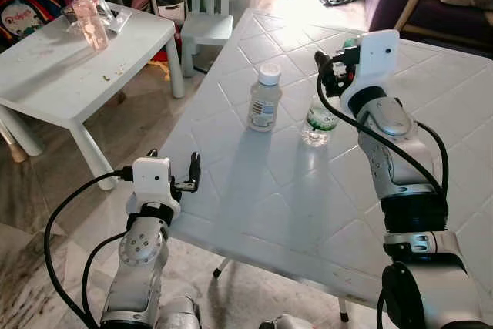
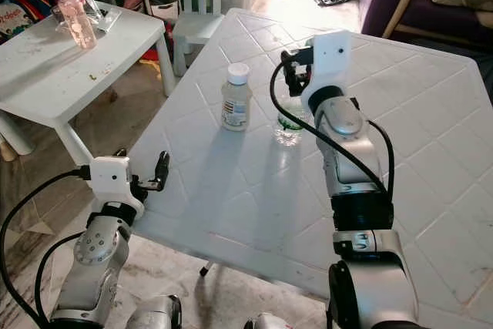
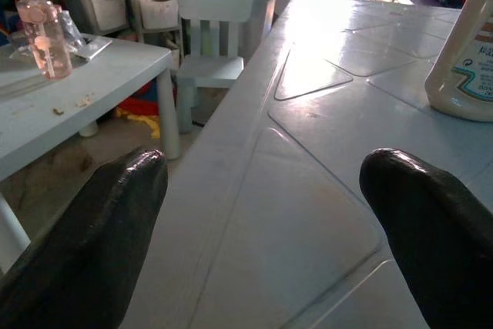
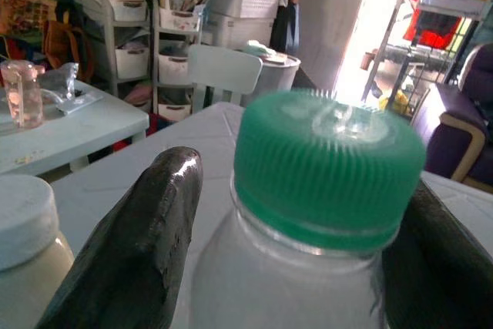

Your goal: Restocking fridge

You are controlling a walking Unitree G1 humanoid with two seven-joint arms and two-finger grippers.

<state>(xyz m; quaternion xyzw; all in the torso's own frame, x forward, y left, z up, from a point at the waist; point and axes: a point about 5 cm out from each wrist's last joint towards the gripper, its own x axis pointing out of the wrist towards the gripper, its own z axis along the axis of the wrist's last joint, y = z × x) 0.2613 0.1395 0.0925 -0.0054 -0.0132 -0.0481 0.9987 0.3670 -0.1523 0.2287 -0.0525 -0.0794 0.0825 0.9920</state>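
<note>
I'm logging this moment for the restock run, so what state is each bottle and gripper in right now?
Water bottle: upright on the table, green cap on, between the right gripper's fingers.
Milk bottle: upright, white cap on, free-standing.
Right gripper: open around the water bottle's neck.
Left gripper: open, empty, at the table's edge.
Pink bottle: upright on the small table.
</note>
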